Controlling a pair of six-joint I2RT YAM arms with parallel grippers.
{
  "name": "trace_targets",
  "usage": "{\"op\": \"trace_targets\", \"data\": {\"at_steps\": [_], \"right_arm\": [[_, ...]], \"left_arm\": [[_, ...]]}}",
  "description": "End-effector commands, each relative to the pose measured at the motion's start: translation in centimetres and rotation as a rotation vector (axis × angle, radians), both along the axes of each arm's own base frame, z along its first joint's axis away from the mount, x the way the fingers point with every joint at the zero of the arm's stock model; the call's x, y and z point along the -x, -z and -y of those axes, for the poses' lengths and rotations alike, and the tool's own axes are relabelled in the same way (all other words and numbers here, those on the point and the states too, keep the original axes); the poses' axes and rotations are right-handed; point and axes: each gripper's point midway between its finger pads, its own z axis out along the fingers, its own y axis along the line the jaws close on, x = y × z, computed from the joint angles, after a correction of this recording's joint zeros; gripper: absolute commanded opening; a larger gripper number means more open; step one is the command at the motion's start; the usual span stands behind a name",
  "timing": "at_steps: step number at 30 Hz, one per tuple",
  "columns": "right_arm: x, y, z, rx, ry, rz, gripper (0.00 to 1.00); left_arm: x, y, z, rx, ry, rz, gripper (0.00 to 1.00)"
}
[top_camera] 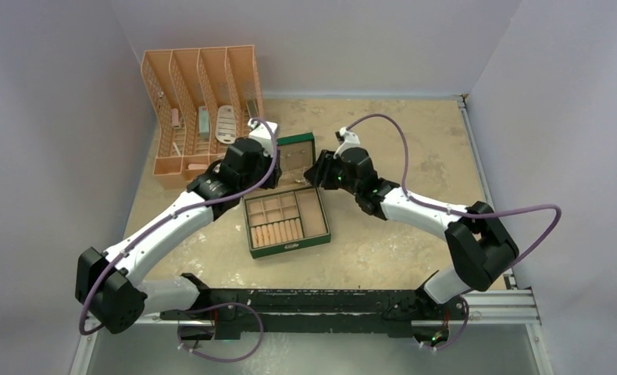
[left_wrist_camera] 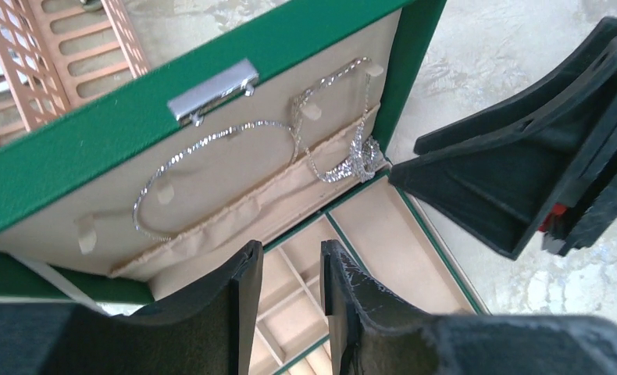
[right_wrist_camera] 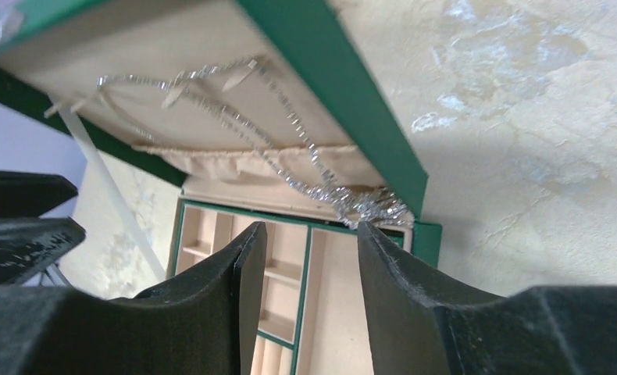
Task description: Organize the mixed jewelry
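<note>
Two claws meet at the green box (top_camera: 286,223), which lies open near the middle of the tabletop (top_camera: 399,133), with a peach rack (top_camera: 200,101) behind it toward the far left corner. The lid (left_wrist_camera: 118,125) stands up, and on the small hooks (left_wrist_camera: 312,111) inside it hangs the jewelry that can be seen: a thin hoop (left_wrist_camera: 204,141) of silvery links, and beside it a chain that ends in a glittering chain cluster (right_wrist_camera: 364,205) at the lower corner of the lid, just over the cloth pocket (left_wrist_camera: 235,215). The step in hand seems to be the settling of this cluster. To do it well, I think the right claw (right_wrist_camera: 309,266) should come in slowly and low. It should take only the cluster and not the pocket edge. It should also not pull sideways, because the chain could slip from its hooks or the lid could tip. The fingers of the right claw stand well apart, with nothing between them, just in front of the cluster and not touching it. The left claw (left_wrist_camera: 290,289) has only a narrow gap between its fingers and holds nothing. It hovers above the compartments (left_wrist_camera: 290,308), close to the lid, and whether it touches the lid I cannot tell.
</note>
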Motion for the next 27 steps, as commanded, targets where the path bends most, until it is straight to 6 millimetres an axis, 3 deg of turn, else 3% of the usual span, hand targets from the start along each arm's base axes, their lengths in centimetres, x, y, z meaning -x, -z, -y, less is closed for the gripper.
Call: {"op": "trace_targets", "data": {"at_steps": [1,12,16,27], "right_arm": [[-0.2,-1.9,-0.7,0.055,-0.008,0.16,0.5],[-1.8,-0.1,-1.8,0.135,0.03,0.182,0.47],[-2.0,0.6,-2.6,0.149,-0.003,0.18,0.43],[-2.5,2.6,-3.4,0.185,-0.026,0.15,0.41]], "left_arm": [[0.7,-2.2,0.2,0.137,-0.023,0.058,0.34],[2.4,-2.1,0.8,0.208,0.058,0.102,0.39],[2.4,-2.0,1.1,0.212,0.073,0.092,0.56],[2.3,-2.0,1.4,0.206,0.095,0.098,0.57]]}}
